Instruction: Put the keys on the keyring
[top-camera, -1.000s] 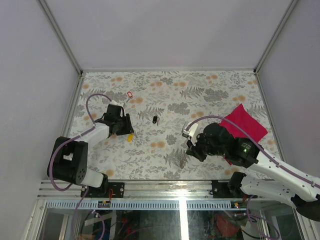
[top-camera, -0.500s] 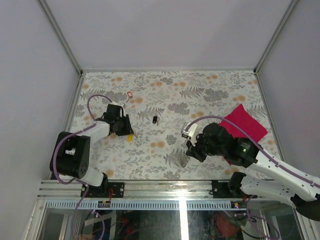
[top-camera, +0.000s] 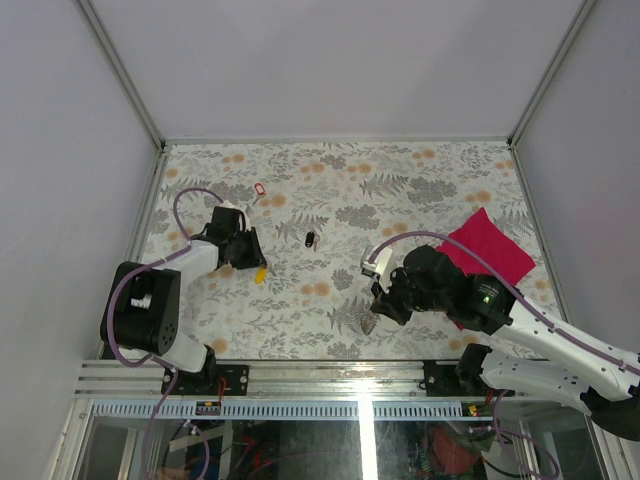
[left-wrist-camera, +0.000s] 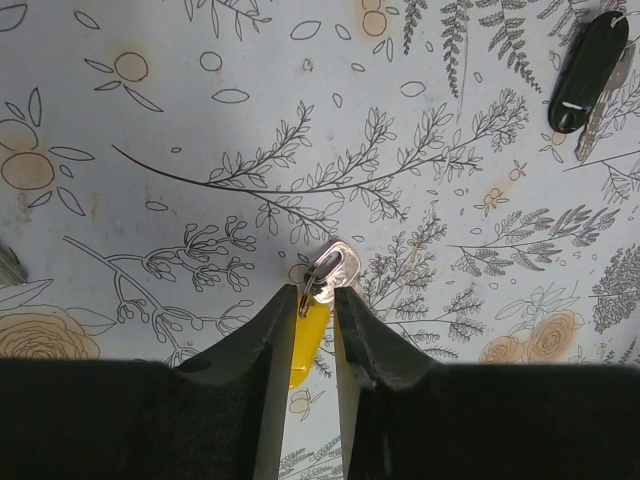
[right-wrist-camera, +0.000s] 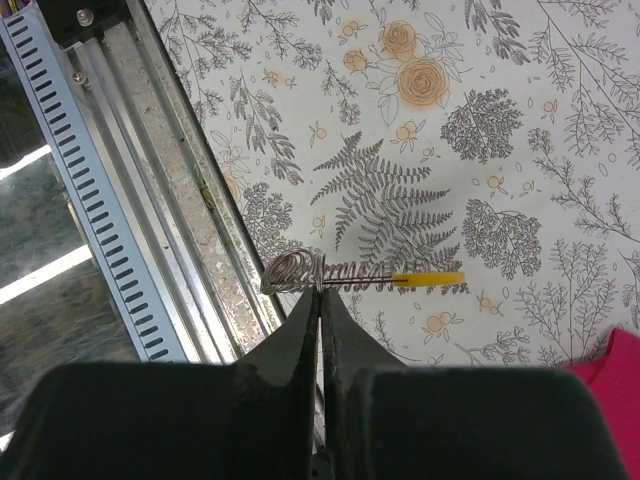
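Floral worktop (top-camera: 420, 180), magenta cloth (top-camera: 490, 245) by R edge. R gripper (right-wrist-camera: 320, 300) near front edge, fingers pressed together on keyring (right-wrist-camera: 330, 272). L gripper (left-wrist-camera: 318, 300) toward L edge, fingers narrowly apart, flanking yellow key (left-wrist-camera: 308, 335); can't tell if pinching. Black key (left-wrist-camera: 585, 70) mid-worktop. Red key (top-camera: 259, 188) toward back-L.

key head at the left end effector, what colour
Yellow; the key shows best in left wrist view.
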